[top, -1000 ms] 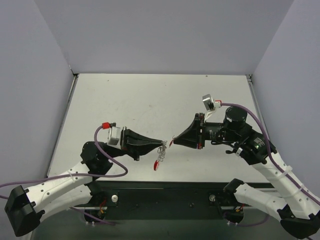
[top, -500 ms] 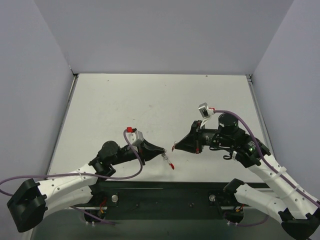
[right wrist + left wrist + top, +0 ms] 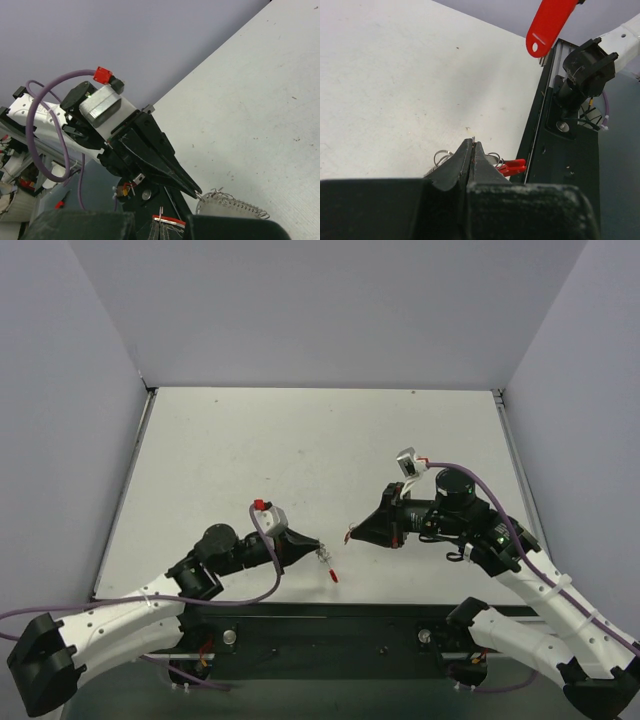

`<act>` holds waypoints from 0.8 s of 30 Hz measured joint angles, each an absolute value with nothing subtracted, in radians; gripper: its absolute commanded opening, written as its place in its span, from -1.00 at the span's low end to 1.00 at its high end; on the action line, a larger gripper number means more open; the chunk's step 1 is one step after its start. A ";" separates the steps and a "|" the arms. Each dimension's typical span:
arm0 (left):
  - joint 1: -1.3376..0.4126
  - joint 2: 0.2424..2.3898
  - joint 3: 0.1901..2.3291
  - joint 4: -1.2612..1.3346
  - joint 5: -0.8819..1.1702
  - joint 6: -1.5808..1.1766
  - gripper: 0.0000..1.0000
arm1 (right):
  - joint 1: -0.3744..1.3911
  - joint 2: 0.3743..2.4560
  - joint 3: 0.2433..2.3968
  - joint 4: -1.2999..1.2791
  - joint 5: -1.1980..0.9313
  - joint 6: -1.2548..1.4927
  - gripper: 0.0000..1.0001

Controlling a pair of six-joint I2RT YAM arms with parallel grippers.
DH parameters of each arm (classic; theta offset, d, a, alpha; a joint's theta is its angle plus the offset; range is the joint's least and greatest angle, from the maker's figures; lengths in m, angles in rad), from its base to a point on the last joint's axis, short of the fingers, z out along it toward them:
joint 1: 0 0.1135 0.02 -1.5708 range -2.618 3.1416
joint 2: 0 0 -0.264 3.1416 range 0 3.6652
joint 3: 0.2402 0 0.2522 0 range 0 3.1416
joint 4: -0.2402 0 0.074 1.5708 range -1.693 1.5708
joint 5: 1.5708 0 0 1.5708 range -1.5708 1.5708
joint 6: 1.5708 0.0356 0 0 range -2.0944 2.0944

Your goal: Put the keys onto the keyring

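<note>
My left gripper is shut on the keyring, well above the table's near edge. In the left wrist view its jaws are pressed together on the wire, with silvery loops on both sides and the red band sticking out to the right. My right gripper faces it from the right, a small gap apart, shut on the red-headed key. That key hangs at the top of the left wrist view. From the right wrist, the key sits in the jaws, and the beaded chain hangs off the left gripper's tip.
The white table stretches away behind both grippers, with grey walls on three sides. A black rail carrying the arm bases runs along the near edge, just below the keyring. The left arm's purple cable loops over its wrist.
The left arm has dropped toward the near edge and rolled, carrying the keyring down with it. The right gripper has come slightly down and left with the key.
</note>
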State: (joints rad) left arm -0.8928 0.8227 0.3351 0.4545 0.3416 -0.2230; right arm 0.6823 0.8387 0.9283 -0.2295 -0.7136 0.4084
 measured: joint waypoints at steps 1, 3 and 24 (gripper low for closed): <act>-0.894 0.783 0.338 0.420 0.330 -0.215 -1.00 | 0.682 0.839 0.928 -0.229 -0.714 0.406 -1.00; -0.896 0.708 0.353 0.341 0.307 -0.196 -1.00 | 0.682 0.839 0.925 -0.229 -0.714 0.400 -1.00; -0.939 1.352 0.543 0.265 0.294 -0.124 -0.21 | 0.635 0.776 0.849 -0.253 -0.713 0.391 -1.00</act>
